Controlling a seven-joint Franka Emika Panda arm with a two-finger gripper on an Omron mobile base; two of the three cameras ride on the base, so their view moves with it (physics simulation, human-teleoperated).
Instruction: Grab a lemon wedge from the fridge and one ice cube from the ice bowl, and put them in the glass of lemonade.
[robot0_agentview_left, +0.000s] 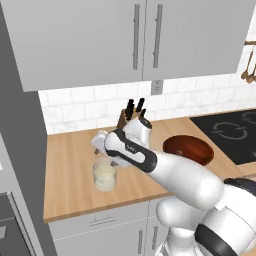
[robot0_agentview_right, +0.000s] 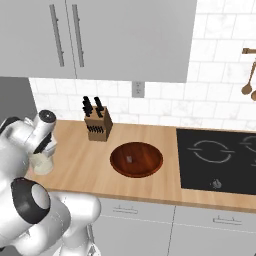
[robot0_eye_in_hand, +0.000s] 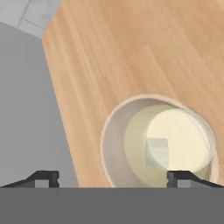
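The glass of lemonade (robot0_agentview_left: 104, 175) (robot0_agentview_right: 42, 164) stands near the left end of the wooden counter. In the hand view I look straight down into the glass (robot0_eye_in_hand: 159, 144), and a pale ice cube (robot0_eye_in_hand: 156, 151) floats in the yellowish-white liquid. My gripper (robot0_agentview_left: 109, 161) (robot0_eye_in_hand: 113, 178) hangs just above the glass, open, its fingertips (robot0_eye_in_hand: 46, 177) wide apart with nothing between them. The reddish-brown ice bowl (robot0_agentview_left: 188, 149) (robot0_agentview_right: 136, 159) sits to the right of the glass with a small cube inside. The lemon wedge is out of view. The fridge (robot0_agentview_left: 20, 150) shows as a grey side at the counter's left end.
A knife block (robot0_agentview_left: 131, 117) (robot0_agentview_right: 97, 124) stands at the back by the tiled wall. A black cooktop (robot0_agentview_right: 217, 159) lies to the right of the bowl. Grey wall cupboards (robot0_agentview_left: 135, 37) hang above. Wooden spoons (robot0_agentview_right: 248, 85) hang at far right.
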